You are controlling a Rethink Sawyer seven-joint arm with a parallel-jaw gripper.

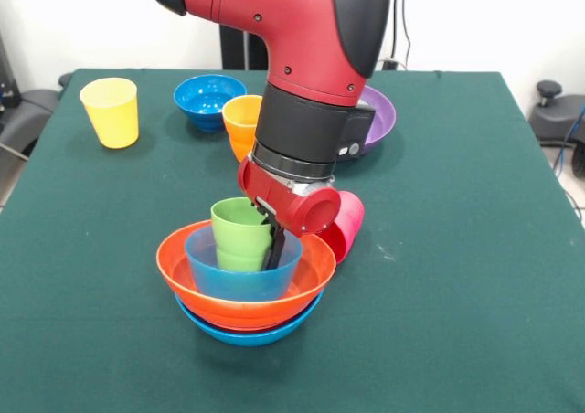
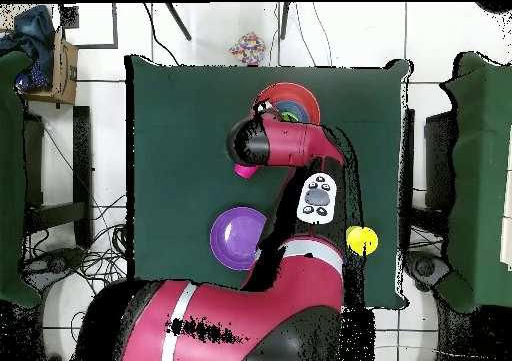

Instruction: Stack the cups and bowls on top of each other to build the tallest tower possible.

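We see gripper (image 1: 272, 241) clamped on green cup (image 1: 239, 235) in tower (image 1: 245, 280); careless withdrawal could tip it.

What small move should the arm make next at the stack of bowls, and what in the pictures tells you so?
Probably release and lift straight up. The gripper is down inside the small light-blue bowl, at the green cup, which already sits upright in that bowl, nested in the large orange bowl. The cup looks seated, so rising clear seems the sensible next step before fetching the yellow cup.
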